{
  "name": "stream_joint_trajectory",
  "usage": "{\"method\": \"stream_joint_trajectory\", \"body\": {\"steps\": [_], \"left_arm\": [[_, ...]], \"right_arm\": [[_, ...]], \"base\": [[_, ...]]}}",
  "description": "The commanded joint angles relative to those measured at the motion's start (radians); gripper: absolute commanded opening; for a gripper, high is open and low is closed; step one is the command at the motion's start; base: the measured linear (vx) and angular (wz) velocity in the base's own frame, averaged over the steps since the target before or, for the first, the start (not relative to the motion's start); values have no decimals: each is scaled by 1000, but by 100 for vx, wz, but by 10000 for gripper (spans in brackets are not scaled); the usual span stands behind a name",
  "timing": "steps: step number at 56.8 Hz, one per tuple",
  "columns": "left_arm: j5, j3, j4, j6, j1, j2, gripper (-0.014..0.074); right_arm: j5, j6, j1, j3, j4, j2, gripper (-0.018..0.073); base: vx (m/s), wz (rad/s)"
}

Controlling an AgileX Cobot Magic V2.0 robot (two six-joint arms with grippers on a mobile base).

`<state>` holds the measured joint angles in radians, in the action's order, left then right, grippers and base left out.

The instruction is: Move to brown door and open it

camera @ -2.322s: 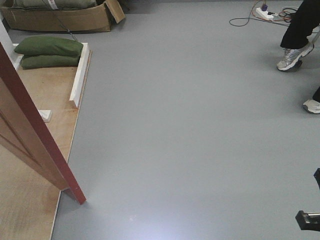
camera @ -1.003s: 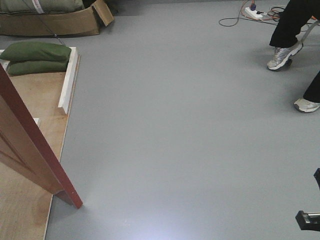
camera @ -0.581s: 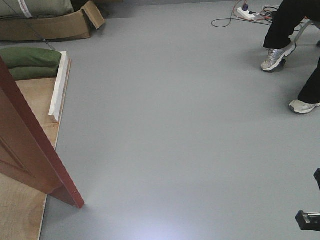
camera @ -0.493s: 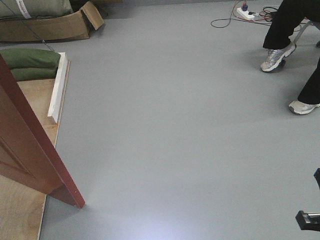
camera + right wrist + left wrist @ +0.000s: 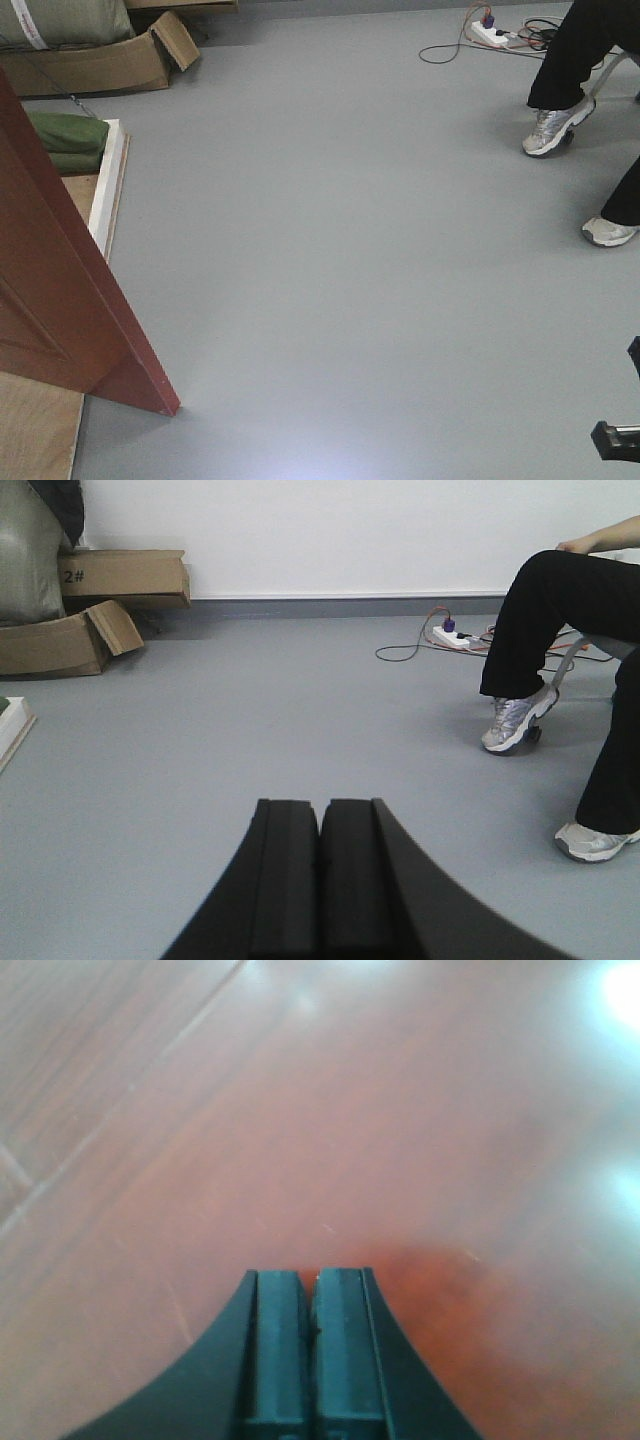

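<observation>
Opening step in hand, judged from the brown door (image 5: 60, 300) standing ajar at left of the front view, free edge toward lower centre. Left gripper (image 5: 310, 1290) pressed closed, empty, close against the door face (image 5: 330, 1130); right gripper (image 5: 320, 825) closed, empty, over grey floor (image 5: 350, 250). Next: likely further push, keeping contact while swinging wider.

The flat brown cardboard box (image 5: 125, 577) lying on top of the open brown box by the white wall has "2#" written in dark marks on its front side. No other words or numbers can be read
</observation>
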<state>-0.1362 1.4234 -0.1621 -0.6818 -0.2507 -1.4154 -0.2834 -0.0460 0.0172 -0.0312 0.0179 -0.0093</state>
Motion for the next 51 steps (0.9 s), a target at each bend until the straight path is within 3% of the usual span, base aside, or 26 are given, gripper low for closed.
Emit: {"method": "stream_joint_trajectory", "body": {"steps": [1,51], "left_arm": [[-65,32,4,-3,11,30,-3],[-65,32,4,-3,11,30,-3]], "right_arm": [[82,-6,-2,-4,-8,-13,0],[82,-6,-2,-4,-8,-13,0]], "base": [[22,-1],[20,7]]}}
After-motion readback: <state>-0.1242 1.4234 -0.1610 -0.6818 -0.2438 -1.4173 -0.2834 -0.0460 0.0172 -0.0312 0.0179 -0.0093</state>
